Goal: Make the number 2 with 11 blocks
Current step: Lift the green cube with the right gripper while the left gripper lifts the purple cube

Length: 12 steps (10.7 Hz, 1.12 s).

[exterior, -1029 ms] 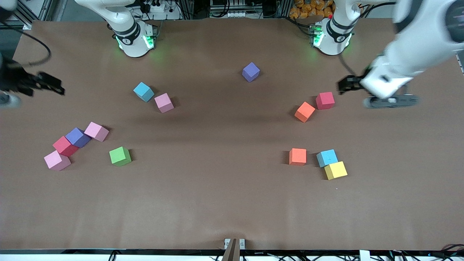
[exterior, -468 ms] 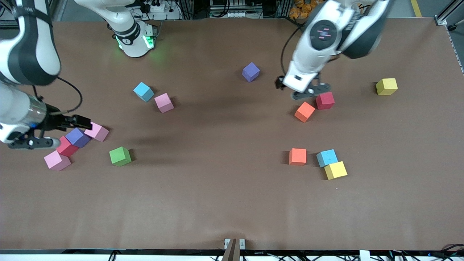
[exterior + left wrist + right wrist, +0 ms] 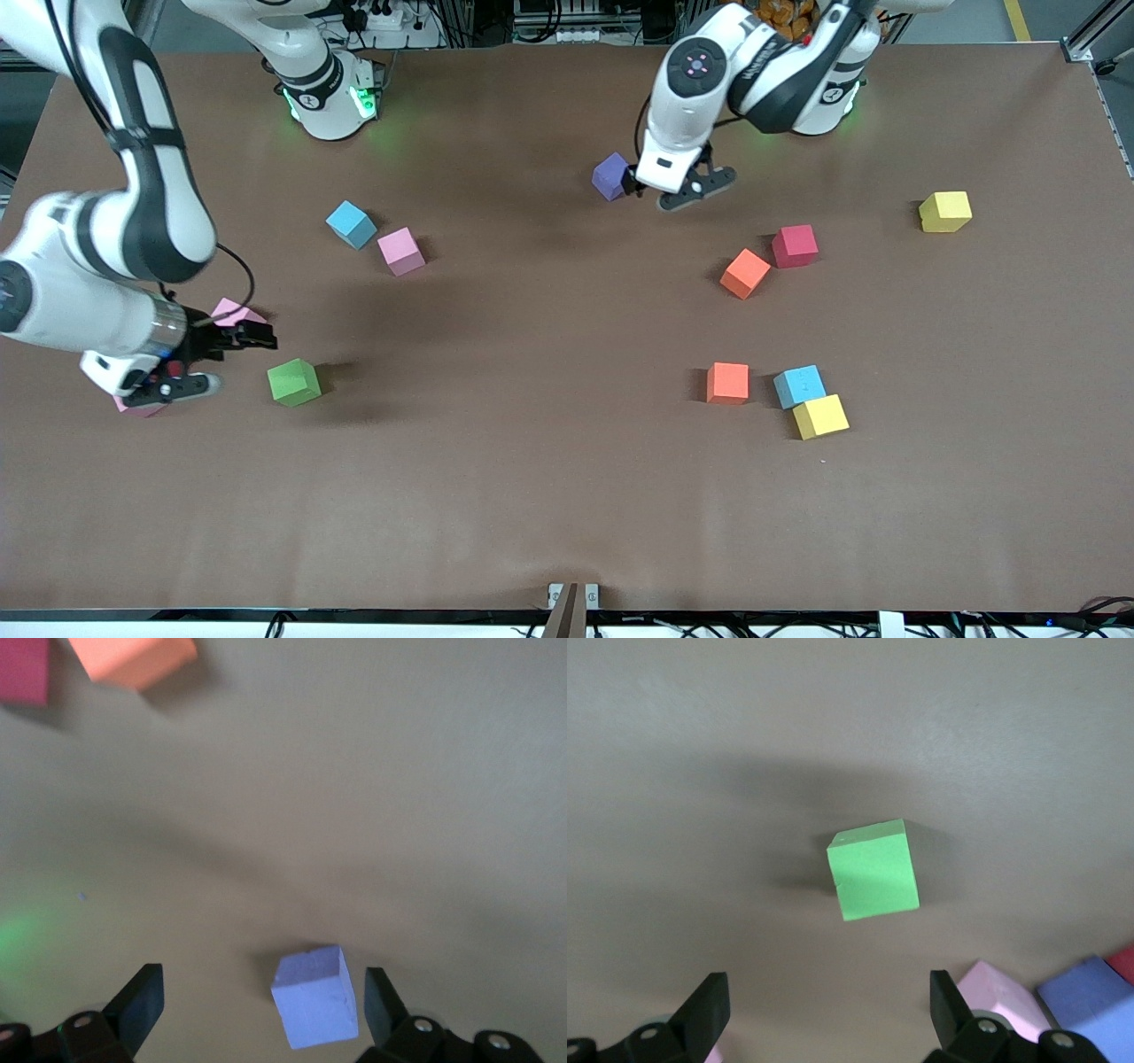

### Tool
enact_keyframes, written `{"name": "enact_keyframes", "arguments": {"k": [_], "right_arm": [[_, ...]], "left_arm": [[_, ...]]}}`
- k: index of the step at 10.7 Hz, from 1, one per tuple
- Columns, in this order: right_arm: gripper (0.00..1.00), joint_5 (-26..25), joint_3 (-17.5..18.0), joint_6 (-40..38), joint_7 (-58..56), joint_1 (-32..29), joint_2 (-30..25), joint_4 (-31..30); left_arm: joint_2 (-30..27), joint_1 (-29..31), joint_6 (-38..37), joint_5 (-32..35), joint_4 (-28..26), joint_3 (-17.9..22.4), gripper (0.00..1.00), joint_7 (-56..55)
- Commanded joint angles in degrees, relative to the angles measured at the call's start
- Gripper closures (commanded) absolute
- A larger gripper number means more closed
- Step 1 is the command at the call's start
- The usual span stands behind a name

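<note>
Fingers of both grippers wide apart, empty: left (image 3: 257, 1005) by purple block (image 3: 315, 995), right (image 3: 824, 1010) by green block (image 3: 873, 869).

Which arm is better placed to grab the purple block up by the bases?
Left. The left gripper is open right at the purple block. The right gripper, also open, is near the green block.

Brown table (image 3: 567, 496); bracket (image 3: 572, 595) at near edge.
</note>
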Motion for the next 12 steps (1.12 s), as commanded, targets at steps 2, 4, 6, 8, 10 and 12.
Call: {"name": "enact_keyframes", "arguments": {"k": [2, 4, 6, 8, 10, 12], "right_arm": [[0.0, 2.53, 0.1, 9.35, -10.51, -0.45, 4.53, -2.83], [0.0, 2.53, 0.19, 14.54, -13.34, -0.19, 7.08, -3.44], [0.0, 4.01, 0.19, 17.63, -14.84, -0.36, 9.54, -3.8], [0.0, 7.78, 0.19, 18.52, -18.0, -0.53, 11.39, -3.88], [0.0, 9.03, 0.1, 18.52, -18.28, -0.54, 12.36, -3.88], [0.4, 8.95, 0.1, 17.91, -18.45, -0.45, 12.37, -3.8]], "left_arm": [[3.56, -1.91, 8.67, -1.45, -3.42, -4.52, 0.0, -11.84], [7.08, -2.26, 11.14, -1.37, -3.59, -4.61, 0.0, -16.32], [9.02, -2.26, 14.47, -1.45, -4.21, -4.53, 0.0, -17.48], [10.86, -2.43, 17.02, -1.45, -4.21, -4.53, 0.0, -18.19], [12.71, -3.48, 19.05, -1.45, -4.39, -4.44, 0.0, -18.45], [14.12, -4.28, 20.19, -1.45, -4.82, -4.26, 0.0, -18.45]]}}
